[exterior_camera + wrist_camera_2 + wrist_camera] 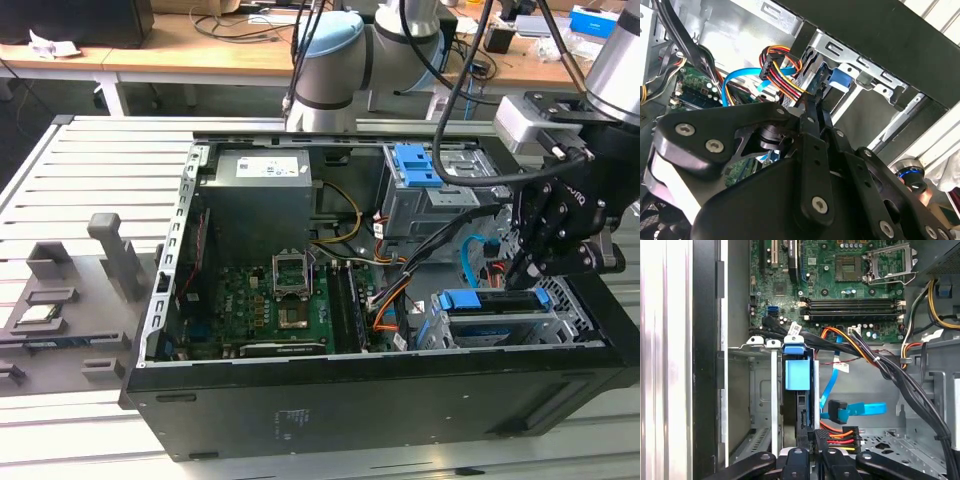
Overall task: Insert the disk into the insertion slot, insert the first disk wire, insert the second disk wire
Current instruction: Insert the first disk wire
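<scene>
On the slatted surface (100, 160), at nine o'clock in the exterior view, we see grey fixtures (110, 255) lying beside the open computer case (350, 405). Moving across, the motherboard (265, 305) lies near the case's centre, with the power supply (255, 190) at twelve o'clock of it. A grey bay with a blue latch (418, 170) stands at about one o'clock of the case. At four o'clock the disk (480, 305) lies in the insertion slot (568, 305), its blue caddy showing along the edge. The black hand (527, 268) hangs right over the disk's end toward the exterior view's right, and the second disk wire (466, 262) curves up just beside it. From this view we cannot judge the fingers.

The first wrist view gives us the end-on look. The disk (797, 375) stands between the grey walls of the insertion slot (757, 390). The black plug of the first disk wire (840, 436) sits right at the hand, close by the disk's rear edge. The plug of the second disk wire (839, 412) hangs free just beyond it, apart from the disk.

The second wrist view gives us the fingers (809, 127). They are drawn nearly together and pinch the plug end of the first disk wire (785, 67), whose red, orange and yellow strands loop back toward the motherboard.
</scene>
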